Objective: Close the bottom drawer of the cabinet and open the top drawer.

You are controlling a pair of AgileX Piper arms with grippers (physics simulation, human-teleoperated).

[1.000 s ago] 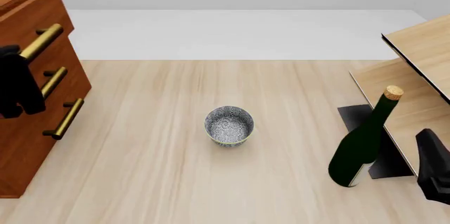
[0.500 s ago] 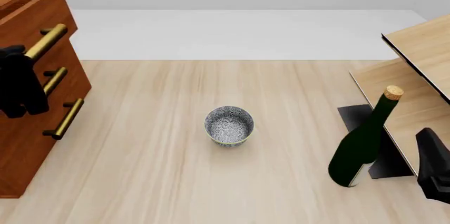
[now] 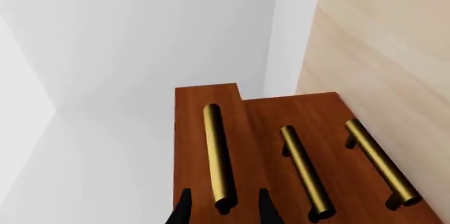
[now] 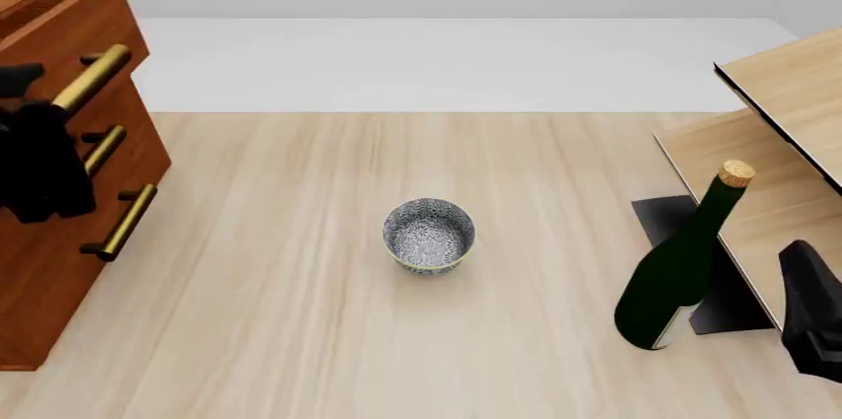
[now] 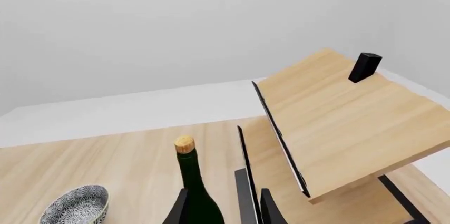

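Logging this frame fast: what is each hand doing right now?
Left hand: open, fingers either side of the top drawer's handle.
Right hand: open, holding nothing, to the right of the green bottle.

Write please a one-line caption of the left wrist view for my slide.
Left pincer open around the end of the top drawer's brass handle, that drawer standing slightly out from the cabinet.

Bright, even, sharp render throughout; shadows soft and faint, light perhaps from overhead.
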